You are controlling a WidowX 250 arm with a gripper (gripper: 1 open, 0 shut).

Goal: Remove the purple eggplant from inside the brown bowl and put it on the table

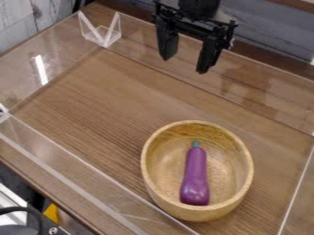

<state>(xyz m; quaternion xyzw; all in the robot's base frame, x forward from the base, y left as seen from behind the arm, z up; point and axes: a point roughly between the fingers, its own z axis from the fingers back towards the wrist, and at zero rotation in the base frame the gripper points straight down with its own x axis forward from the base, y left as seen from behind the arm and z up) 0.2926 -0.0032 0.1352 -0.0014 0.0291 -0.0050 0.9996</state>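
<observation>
clear acrylic walls [73,197] with bright glare, dark floor beyond

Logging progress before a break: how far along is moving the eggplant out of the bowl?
Nothing looks done: the glossy purple toy eggplant lies inside the round light-brown wooden bowl. In hand: nothing; the black gripper hangs open above the brown wood-grain table, apart from the bowl. Left: reaching in, grasping the eggplant, lifting it and placing it on the table.

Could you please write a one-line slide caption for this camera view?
Open gripper hangs above the table, apart from the brown bowl holding the purple eggplant.
</observation>
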